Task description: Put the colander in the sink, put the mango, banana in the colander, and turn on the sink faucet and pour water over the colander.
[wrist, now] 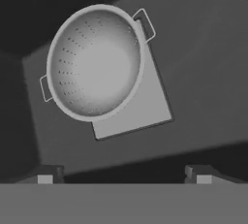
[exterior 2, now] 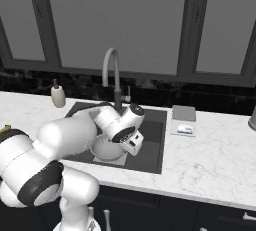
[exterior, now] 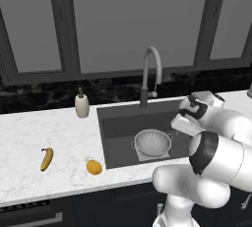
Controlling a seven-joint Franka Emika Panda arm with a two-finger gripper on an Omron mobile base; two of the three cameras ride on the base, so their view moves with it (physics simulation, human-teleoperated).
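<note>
Colander (wrist: 94,63) parked in sink (exterior: 115,123), empty; pincer (wrist: 124,174) wide open above it, holding nothing.

Sits upright over the lighter square on the basin floor, dead ahead and below the fingertips in hand view. Arm folded over sink's right half, hand tipped down into the basin. Fruit next, probably: mango (exterior: 94,167) and banana (exterior: 47,158) well apart from the pincer, off to the left on the worktop (exterior: 49,132), mango nearer the sink edge. Banana's long axis roughly front-to-back. Sink faucet (exterior: 150,73) behind basin, untouched.
</note>
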